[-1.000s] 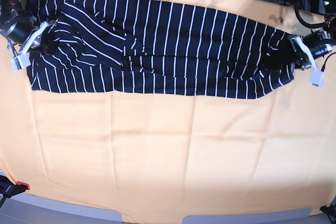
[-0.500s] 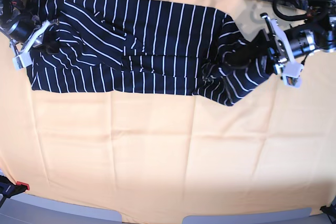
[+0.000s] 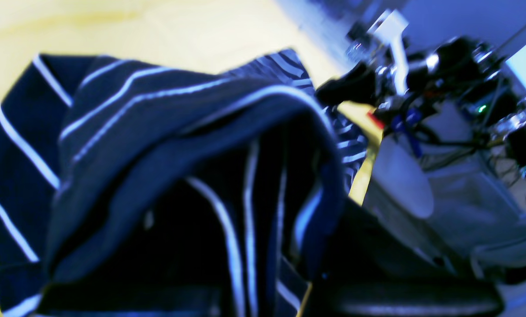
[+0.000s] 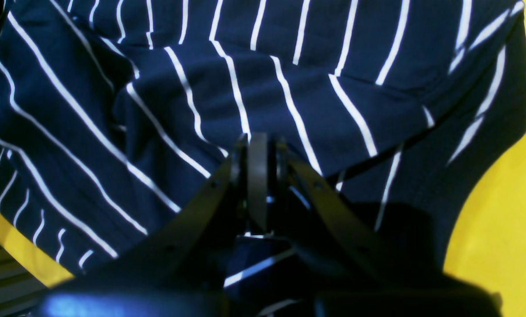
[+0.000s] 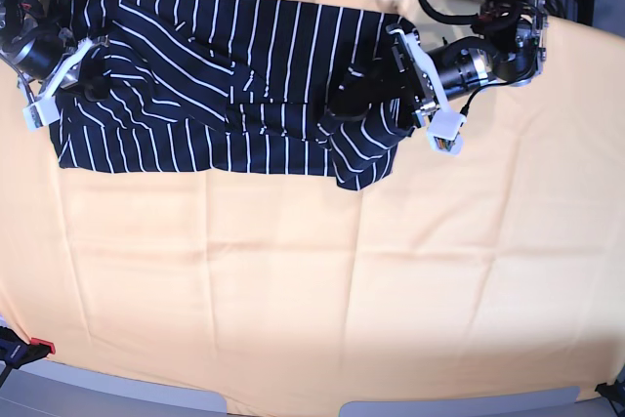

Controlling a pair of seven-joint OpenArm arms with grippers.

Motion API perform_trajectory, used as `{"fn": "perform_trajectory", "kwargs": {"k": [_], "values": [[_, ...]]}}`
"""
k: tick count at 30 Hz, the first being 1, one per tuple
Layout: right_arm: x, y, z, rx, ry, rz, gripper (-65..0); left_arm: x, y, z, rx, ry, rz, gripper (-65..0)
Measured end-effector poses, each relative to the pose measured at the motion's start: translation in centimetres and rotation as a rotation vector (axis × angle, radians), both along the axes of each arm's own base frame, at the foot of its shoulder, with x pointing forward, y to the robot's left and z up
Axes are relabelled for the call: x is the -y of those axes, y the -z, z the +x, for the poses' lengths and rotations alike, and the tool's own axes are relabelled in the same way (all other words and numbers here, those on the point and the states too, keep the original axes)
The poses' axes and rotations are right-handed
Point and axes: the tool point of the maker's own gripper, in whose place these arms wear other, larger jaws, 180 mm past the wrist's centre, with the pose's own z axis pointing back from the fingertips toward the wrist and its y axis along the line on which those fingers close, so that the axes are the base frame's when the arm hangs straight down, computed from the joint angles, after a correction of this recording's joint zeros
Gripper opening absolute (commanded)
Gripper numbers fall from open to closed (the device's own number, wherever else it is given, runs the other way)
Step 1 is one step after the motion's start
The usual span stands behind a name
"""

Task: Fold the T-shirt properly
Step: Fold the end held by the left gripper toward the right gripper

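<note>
Two black, narrow-fingered grippers work at the cloth: the left one (image 5: 342,103) is closed on a gathered fold, its fingers largely hidden by fabric in its wrist view, while the right one (image 5: 94,91) has its fingertips together against the opposite end; whether these pinch any cloth cannot be told. Outward from the tools lies the large, dark navy T-shirt with thin white pinstripes (image 5: 312,51), spread as a long band along the far part of the pale, smooth table (image 5: 244,280). Its gripped end is drawn inward over the band and hangs in loose folds, with a drooping lobe at the near edge. The material appears light, soft and limp, likely to bend wherever it is unsupported and to follow a pull without holding a crease. It is not fragile, though a small pinch probably gathers it into ridges, and a single layer may slip away from those beneath. The better hold is judged to be at the outer corners or along the folded edge, with all layers taken together and kept low; a hold in the middle of the cloth would tend to bunch it and skew the stripes.
</note>
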Motion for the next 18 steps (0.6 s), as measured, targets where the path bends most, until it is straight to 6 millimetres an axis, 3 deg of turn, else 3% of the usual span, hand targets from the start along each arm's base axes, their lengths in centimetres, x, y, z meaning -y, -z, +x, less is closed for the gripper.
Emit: {"fn": "perform_trajectory", "kwargs": {"k": [5,11,12,15,16,18], "values": [[0.0,0.0,0.0,-0.001,0.0,0.001,-60.3,1.8,0.5,-0.3,-0.005,0.012,0.002,-65.0],[0.0,0.0,0.0,-0.001,0.0,0.0,-60.3,2.6,0.1,-0.2,-0.004,0.004,-0.036,-65.0],[0.0,0.0,0.0,0.0,0.0,0.001,-60.3,2.7,0.0,-0.3,-0.005,0.007,-0.042,-60.9],[0.0,0.1,-0.1,-0.009,-0.002,-0.003,-60.3,3.1,-0.1,-0.5,-0.008,0.019,-0.053,-34.6],[0.0,0.2,-0.2,-0.014,-0.003,-0.005,-60.3,3.3,-0.1,-0.6,-0.01,0.027,-0.055,-30.1],[0.0,0.2,-0.3,-0.019,-0.004,-0.006,-60.3,3.9,0.5,-0.7,0.0,0.033,-0.021,-29.7]]}}
